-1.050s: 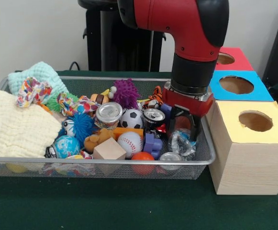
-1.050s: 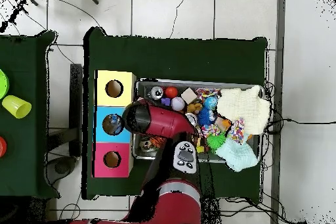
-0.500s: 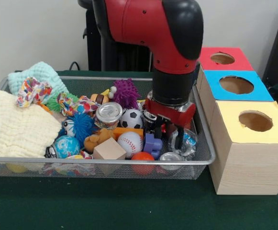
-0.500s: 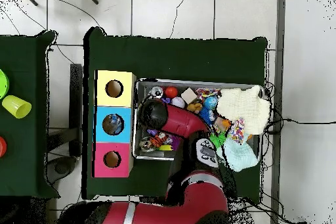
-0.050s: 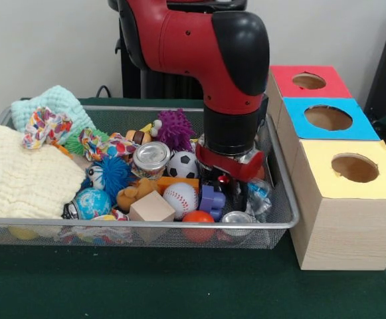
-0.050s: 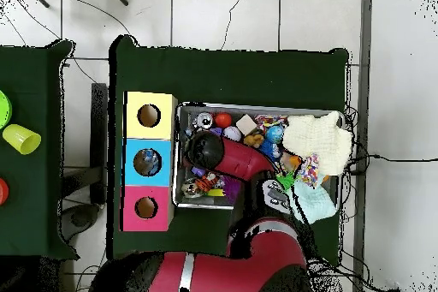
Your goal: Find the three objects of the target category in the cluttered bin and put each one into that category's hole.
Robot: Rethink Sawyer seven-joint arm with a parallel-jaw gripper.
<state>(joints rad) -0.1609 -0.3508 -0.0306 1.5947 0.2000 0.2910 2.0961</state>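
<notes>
Closest to me along the front rim of the wire mesh bin (image 5: pixel 146 224) sit a wooden cube (image 5: pixel 151 207), one orange ball (image 5: pixel 198 217), a globe-printed ball (image 5: pixel 92 202) and the shiny top of a can (image 5: pixel 236 217). Just behind those I count one baseball (image 5: pixel 180 198), a purple block (image 5: pixel 212 199), a brown plush toy (image 5: pixel 134 193) and a blue spiky ball (image 5: pixel 113 173). The gripper (image 5: pixel 227 187) is down among the clutter beside the purple block, buried so deep under the red wrist that I cannot tell whether its claw is wide or narrow, or holding anything. Further in come one soccer ball (image 5: pixel 183 164), a second can with a silver lid (image 5: pixel 151 158), then a purple spiky ball (image 5: pixel 175 127). On the left lie two cloths, a cream one (image 5: pixel 20 176) nearer and a mint one (image 5: pixel 50 103) at the back, with a patterned rope toy (image 5: pixel 45 126) between. To the right of the bin stand three boxes, each with one round hole: yellow (image 5: pixel 352 166) nearest, blue (image 5: pixel 328 118) next, red (image 5: pixel 309 81) farthest.
</notes>
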